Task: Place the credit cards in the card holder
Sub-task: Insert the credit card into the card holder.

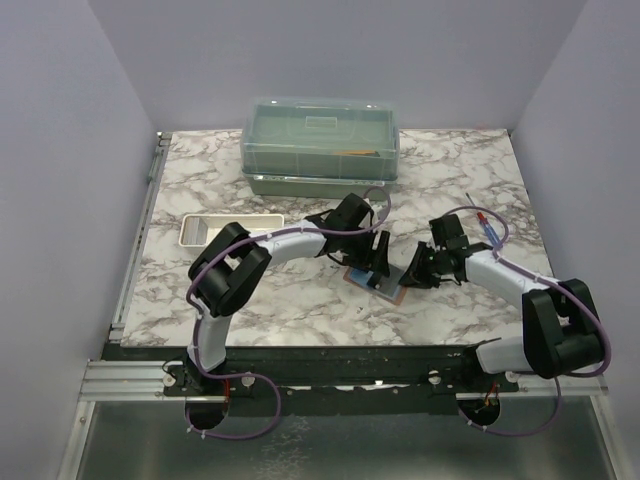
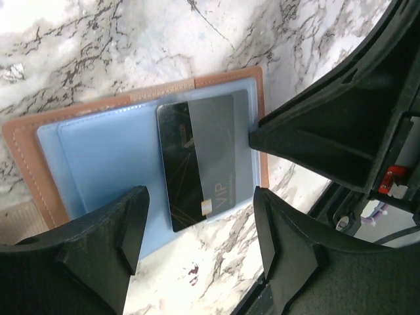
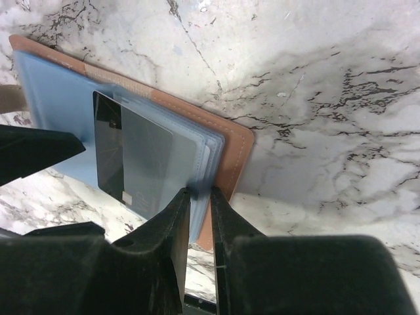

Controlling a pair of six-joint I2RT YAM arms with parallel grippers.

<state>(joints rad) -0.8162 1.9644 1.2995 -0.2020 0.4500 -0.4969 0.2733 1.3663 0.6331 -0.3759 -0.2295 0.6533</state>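
Lying open, the card holder point(image 1: 383, 287) runs ten to four o'clock; left tool point(image 2: 200, 200) gapes wide above, right tool point(image 3: 200, 197) pinches its pocket edge.

card holder point(image 2: 98, 164): brown edge, pale-blue pockets | credit card point(image 2: 200, 161): black, grey sheen, pale "VIP" lettering | desk point(image 1: 280, 300): white marble, grey-black veins | far box point(image 1: 320, 135): translucent green | left tray point(image 1: 250, 228): white

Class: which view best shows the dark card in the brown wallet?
Left wrist: the dark plastic card in the brown leather-look wallet is central, VIP lettering legible. Right wrist shows it without readable lettering; the top view hardly shows it.
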